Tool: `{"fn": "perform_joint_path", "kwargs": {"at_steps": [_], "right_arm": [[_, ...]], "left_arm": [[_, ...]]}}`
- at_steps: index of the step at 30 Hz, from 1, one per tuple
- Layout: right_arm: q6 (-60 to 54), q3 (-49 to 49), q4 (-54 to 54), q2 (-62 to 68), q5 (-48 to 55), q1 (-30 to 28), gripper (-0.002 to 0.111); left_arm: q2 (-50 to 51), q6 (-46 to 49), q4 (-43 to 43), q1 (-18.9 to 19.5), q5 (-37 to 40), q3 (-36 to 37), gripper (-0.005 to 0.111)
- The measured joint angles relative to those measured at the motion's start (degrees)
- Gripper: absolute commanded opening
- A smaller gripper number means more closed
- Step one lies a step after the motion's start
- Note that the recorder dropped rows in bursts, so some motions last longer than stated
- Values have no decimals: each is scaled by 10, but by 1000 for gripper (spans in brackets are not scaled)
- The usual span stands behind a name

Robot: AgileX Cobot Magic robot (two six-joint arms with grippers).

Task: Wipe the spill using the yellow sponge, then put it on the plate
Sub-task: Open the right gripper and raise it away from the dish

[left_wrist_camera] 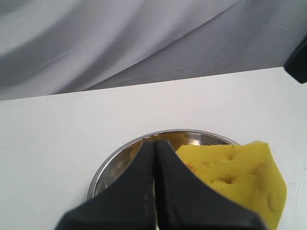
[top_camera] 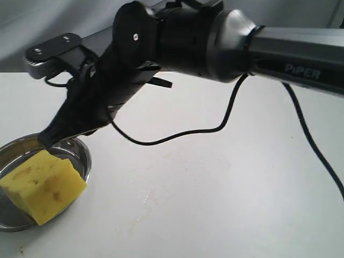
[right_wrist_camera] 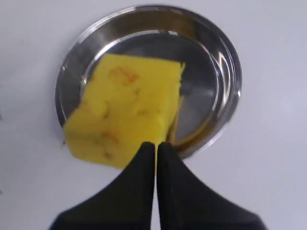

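On the plate [top_camera: 81,153], lying aslant with one end riding over the raised rim: yellow sponge [top_camera: 44,185], brownish stains on top. Held by nothing, resting free. Sits off-centre in the dish, hence the lean on the rim. Reads as the put-down step done, if sloppily; could tip out if nudged.

Just above the sponge's edge, per right wrist view: right pincer [right_wrist_camera: 156,145], pressed fully together with nothing between, no contact with the foam visible. Probably closed empty as a clear-off posture. Reaches in from the right side of the exterior view, hence the long black arm across the middle of the tabletop [top_camera: 242,209].

Facing the plate from close by, in left wrist view: left pincer [left_wrist_camera: 154,143], likewise closed tight and empty. Not found in the exterior view; looks uninvolved, just parked near the dish.

No amber drop found anywhere. Only a faint pinkish smear [top_camera: 156,189] on the white surface, well apart from the plate, so wiping judged done or nearly so.

Drooping from the arm, clear of the sponge: loose black cable [top_camera: 215,129].

Left to do, by guess: retreat only, straight up to avoid clipping the overhanging foam.
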Motion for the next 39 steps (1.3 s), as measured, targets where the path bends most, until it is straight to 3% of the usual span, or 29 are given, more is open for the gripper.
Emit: {"fn": "perform_joint_path", "kwargs": {"at_steps": [8,15,24,39], "right_arm": [[17,0,-9,-1,135,-105,0],[75,6,-29,-7,184,-178,0],[100,168,-55,-130,97,-241,0],[94,473,-26,-439,-78,-496,0]], "left_arm": [[0,0,0,0,0,0,0],[0,0,0,0,0,0,0],[0,0,0,0,0,0,0],[0,0,0,0,0,0,0]]}}
